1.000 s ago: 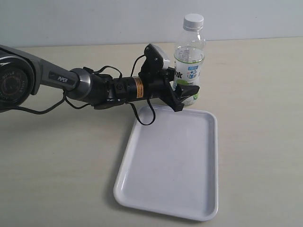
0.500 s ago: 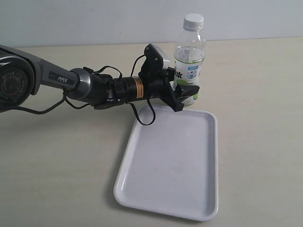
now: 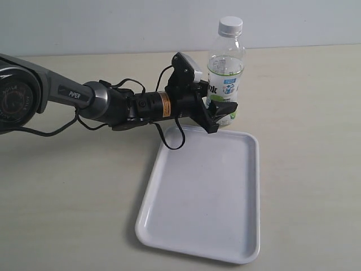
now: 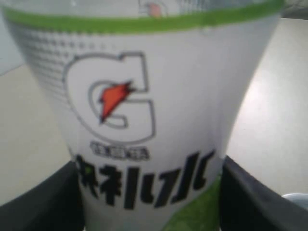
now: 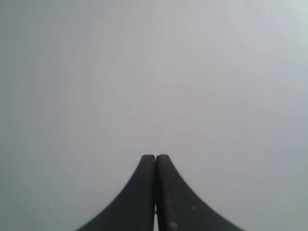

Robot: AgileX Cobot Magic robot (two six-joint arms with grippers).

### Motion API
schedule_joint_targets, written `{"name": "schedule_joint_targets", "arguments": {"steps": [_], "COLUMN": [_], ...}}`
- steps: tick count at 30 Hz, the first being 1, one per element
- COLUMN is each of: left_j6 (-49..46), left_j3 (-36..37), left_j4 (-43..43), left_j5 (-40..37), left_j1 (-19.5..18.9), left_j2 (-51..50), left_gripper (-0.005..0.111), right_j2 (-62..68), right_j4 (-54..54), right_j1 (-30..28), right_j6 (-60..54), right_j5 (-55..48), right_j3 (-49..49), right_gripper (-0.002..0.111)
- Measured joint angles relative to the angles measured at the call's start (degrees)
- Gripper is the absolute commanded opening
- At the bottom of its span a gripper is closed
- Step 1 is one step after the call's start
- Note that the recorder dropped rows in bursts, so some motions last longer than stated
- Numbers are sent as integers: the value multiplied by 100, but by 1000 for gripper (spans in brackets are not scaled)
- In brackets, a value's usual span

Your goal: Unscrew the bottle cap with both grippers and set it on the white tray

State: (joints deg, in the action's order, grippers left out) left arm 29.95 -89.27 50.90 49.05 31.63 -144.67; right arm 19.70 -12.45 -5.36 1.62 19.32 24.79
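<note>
I see left gripper (image 3: pixel 224 114) clamping slim clear plastic bottle (image 3: pixel 225 73), round white cap (image 3: pixel 230 25) atop bottle; only wrist view shows right gripper (image 5: pixel 155 157) clenched, empty.

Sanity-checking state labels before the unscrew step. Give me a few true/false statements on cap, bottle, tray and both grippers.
1. The bottle cap sits on the neck of the bottle. True.
2. The left gripper clamps the bottle at its label. True.
3. The bottle stands in the white tray. False: it stands on the table, just beyond the tray's far rim.
4. The right gripper holds the cap. False: its jaws are shut on nothing.
</note>
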Motion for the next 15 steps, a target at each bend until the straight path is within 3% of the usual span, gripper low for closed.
{"name": "schedule_joint_targets", "arguments": {"steps": [2, 8, 15], "left_j6": [0, 0, 0], "left_j3": [0, 0, 0], "left_j4": [0, 0, 0], "left_j5": [0, 0, 0], "left_j1": [0, 0, 0], "left_j2": [0, 0, 0], "left_gripper": [0, 0, 0], "right_j2": [627, 3252, 6267], "right_j4": [-33, -48, 29], "right_j1": [0, 0, 0], "right_j6": [-426, -1567, -1776], "right_j5": [-759, -4562, -8106], "right_j3": [911, 4084, 7169], "right_gripper": [0, 0, 3]}}
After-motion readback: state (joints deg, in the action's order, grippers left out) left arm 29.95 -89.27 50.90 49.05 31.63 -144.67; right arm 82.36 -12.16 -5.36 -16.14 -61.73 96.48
